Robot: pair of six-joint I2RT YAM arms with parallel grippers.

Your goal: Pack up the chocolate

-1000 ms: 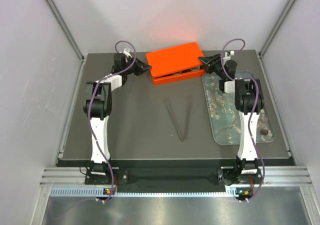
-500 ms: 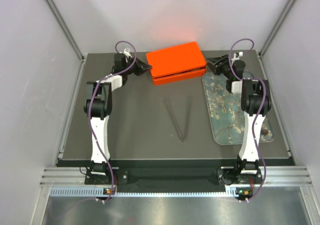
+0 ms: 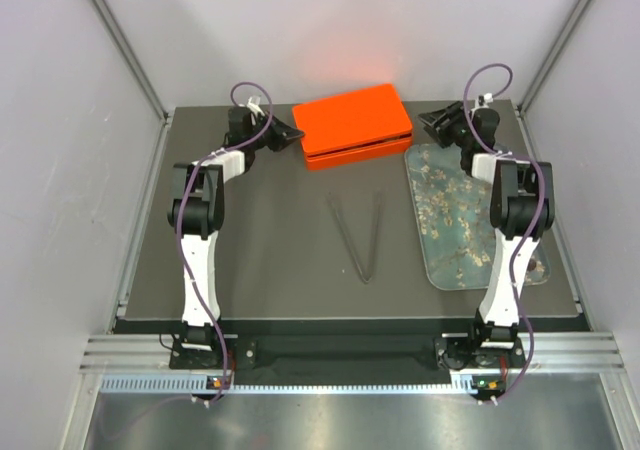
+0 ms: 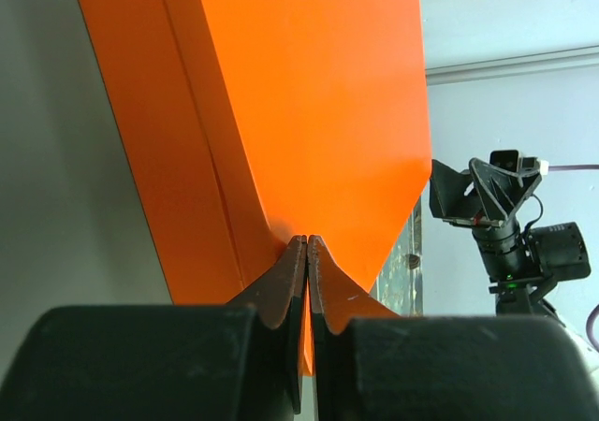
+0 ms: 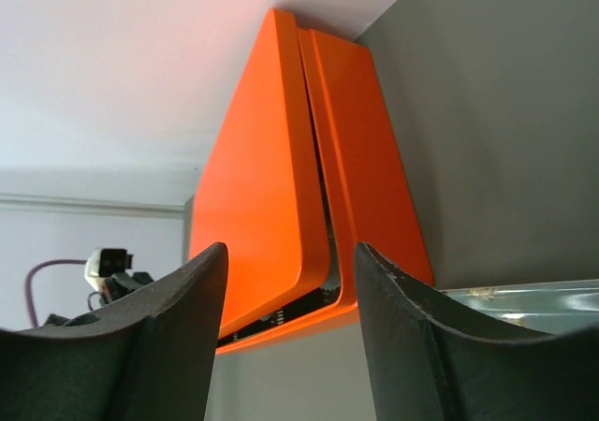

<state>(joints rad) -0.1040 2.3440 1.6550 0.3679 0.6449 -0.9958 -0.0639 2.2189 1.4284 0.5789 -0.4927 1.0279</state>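
Observation:
An orange box (image 3: 352, 125) stands at the table's back, its lid (image 5: 267, 196) resting on the base with a thin dark gap at the right corner. My left gripper (image 3: 295, 135) is shut, its tips (image 4: 308, 239) touching the box's left corner. Right of the box, my right gripper (image 3: 440, 122) is open and holds nothing; the right wrist view shows its jaws (image 5: 290, 253) framing that corner from a short way off. One small dark lump of chocolate (image 4: 412, 259) lies on the grey-blue tray (image 3: 450, 220). What the box holds is hidden.
Dark V-shaped tongs (image 3: 360, 235) lie in the middle of the table. The tray with its blossom print takes up the right side under my right arm. White walls close in the table at the left, right and back.
My right gripper has drawn back to the right, away from the box, and opened wider. The lid, raised on its right side before, now lies down. The left arm has not moved.

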